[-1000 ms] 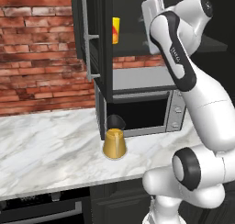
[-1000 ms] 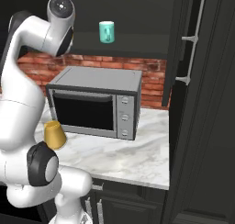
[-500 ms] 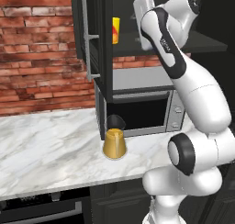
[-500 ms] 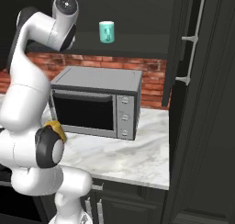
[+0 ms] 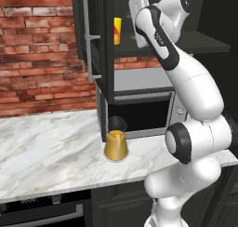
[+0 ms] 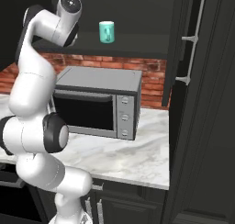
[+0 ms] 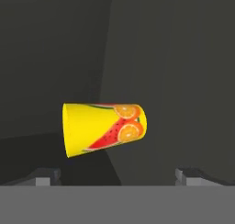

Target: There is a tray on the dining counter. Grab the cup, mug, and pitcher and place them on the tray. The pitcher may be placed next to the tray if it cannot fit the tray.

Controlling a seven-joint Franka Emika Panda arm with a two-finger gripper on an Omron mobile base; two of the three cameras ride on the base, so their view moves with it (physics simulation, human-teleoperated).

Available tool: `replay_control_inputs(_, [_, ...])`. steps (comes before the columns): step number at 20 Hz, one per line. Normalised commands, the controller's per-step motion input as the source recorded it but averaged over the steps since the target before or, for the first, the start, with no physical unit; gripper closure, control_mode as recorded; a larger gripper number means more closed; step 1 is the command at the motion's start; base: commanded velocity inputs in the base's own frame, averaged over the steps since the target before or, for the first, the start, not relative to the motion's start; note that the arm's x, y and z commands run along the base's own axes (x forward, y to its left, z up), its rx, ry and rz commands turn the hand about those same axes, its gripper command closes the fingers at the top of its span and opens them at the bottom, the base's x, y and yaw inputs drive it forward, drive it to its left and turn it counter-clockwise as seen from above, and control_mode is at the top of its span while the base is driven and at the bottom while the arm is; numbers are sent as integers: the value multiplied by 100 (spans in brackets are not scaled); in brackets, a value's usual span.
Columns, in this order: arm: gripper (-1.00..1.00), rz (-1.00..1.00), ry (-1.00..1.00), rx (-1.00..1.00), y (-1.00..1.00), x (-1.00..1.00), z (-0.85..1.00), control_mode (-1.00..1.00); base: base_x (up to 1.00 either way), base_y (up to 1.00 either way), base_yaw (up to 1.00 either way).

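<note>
Peeking half-hidden behind the cabinet door [image 5: 104,40], cup [image 5: 117,31] before spread hand [image 7: 117,175].

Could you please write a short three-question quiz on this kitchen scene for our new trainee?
1. True or false: the gripper is shut on the cup.
2. Which stands on the counter before the microwave: A) mug B) pitcher C) kettle?
3. Fill in: the mug stands on a dark ____ above the microwave.

Key: 1 false, its fingers stand wide, short of the cup; 2 B, the pitcher; 3 shelf.
</note>
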Motion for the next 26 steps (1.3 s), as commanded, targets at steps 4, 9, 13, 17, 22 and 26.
replay_control_inputs(4, [-100,3,0,0,6,37,0,-100,0,0,0])
replay_control_inputs(9, [-100,4,1,0,3,28,0,-100,0,0,0])
replay_control_inputs(13, [-100,4,4,0,5,26,0,-100,0,0,0])
replay_control_inputs(17, [-100,4,7,0,6,21,0,-100,0,0,0])
replay_control_inputs(22, [-100,4,7,0,11,15,1,-100,0,0,0])
replay_control_inputs(26, [-100,3,2,0,8,17,8,-100,0,0,0])
